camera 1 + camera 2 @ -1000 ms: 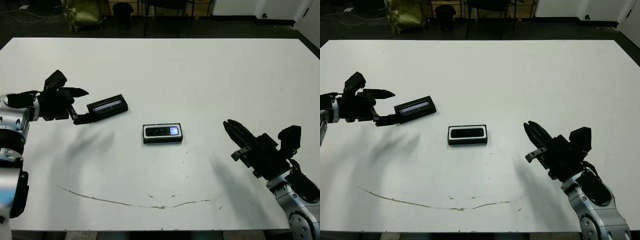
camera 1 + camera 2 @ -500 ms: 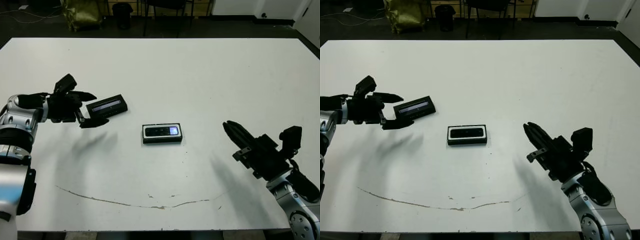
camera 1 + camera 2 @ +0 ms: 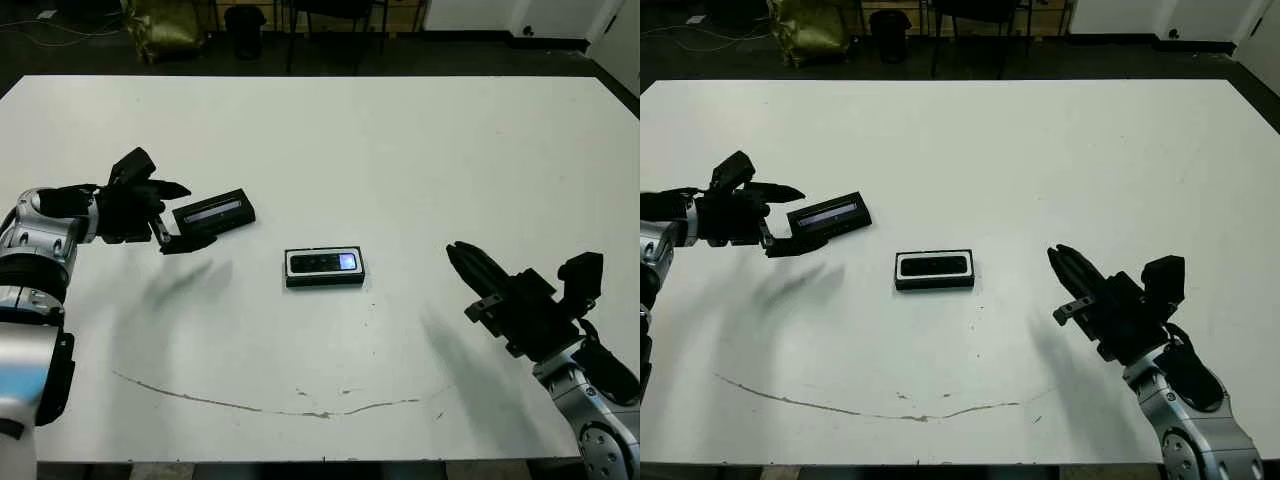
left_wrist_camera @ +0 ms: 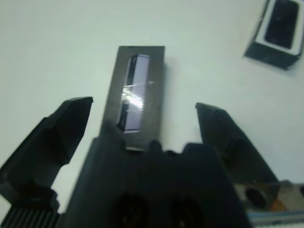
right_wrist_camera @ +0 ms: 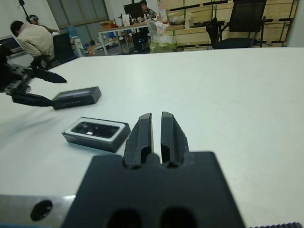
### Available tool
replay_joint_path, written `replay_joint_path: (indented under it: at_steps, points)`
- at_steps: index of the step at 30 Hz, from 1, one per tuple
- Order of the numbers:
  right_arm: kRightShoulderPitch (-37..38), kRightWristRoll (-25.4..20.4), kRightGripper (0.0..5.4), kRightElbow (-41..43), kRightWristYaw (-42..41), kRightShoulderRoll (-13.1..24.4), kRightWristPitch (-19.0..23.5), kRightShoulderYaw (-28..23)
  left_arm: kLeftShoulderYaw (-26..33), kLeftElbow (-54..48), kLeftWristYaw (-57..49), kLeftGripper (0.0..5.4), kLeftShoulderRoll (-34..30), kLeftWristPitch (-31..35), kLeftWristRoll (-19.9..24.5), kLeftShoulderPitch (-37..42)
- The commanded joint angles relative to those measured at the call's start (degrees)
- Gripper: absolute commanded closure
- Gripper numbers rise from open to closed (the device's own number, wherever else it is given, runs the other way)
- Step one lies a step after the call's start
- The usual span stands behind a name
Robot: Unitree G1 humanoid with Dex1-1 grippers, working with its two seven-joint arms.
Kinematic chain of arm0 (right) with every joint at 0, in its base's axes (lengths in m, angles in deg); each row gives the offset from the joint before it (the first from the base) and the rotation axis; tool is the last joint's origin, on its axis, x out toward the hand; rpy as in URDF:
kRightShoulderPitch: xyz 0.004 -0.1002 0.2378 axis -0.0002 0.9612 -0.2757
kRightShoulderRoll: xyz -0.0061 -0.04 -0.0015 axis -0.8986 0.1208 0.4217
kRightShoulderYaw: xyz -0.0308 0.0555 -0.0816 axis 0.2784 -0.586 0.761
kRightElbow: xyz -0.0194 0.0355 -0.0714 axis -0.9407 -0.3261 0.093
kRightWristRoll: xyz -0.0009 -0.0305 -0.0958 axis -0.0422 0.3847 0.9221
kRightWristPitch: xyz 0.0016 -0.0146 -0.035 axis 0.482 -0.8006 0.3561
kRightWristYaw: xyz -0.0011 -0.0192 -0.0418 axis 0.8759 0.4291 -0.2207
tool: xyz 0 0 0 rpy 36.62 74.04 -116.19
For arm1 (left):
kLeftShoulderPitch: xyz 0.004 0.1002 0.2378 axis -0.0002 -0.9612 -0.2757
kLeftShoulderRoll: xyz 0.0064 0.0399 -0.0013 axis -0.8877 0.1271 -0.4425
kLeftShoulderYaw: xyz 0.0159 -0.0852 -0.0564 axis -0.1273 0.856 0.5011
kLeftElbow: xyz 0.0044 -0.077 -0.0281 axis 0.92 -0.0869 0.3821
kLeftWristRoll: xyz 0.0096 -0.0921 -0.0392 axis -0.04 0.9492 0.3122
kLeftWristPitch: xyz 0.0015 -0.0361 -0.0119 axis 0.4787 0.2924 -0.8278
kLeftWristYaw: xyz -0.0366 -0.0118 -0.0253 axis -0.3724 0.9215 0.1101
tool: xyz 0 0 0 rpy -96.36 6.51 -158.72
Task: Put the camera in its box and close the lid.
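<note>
While open beside the lid [image 3: 214, 212], left end effector [image 3: 176, 216] empty; camera [image 3: 324, 263] inside box [image 3: 325, 280].

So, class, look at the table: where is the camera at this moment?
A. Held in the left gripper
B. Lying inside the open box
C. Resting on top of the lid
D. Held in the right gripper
B: the camera lies in the white-lined box at mid-table, while the lid sits apart between the open fingers of the left gripper.
</note>
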Motion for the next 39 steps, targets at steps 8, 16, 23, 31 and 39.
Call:
replay_joint_path:
  at_steps: [8, 16, 23, 31, 39]
  points:
    - [1.0, 1.3, 5.4, -0.5, -0.2, 0.4, -0.5, 0.5, -2.5, 3.3, -2.1, 0.02, 0.6, -2.2, -4.3, 2.1]
    - [1.0, 1.1, 5.4, -1.4, -0.9, 0.4, -1.3, 0.5, -3.1, 4.6, -1.9, 0.02, 1.1, -1.6, -5.3, 2.6]
    - [1.1, 1.7, 5.4, -1.1, -0.5, 0.4, -1.2, 0.5, -2.4, 6.1, 2.2, 0.02, 1.4, 0.7, -4.6, 3.3]
    - [1.4, 1.0, 5.4, 1.0, 0.6, 0.8, 1.5, 0.3, -2.8, 6.6, 0.9, 0.02, 1.3, 0.0, -5.7, 3.1]
    - [1.0, 2.3, 5.4, -5.5, -2.6, -0.2, -4.5, 0.5, -2.7, 7.2, -1.0, 0.02, 1.3, 0.3, -5.7, 2.9]
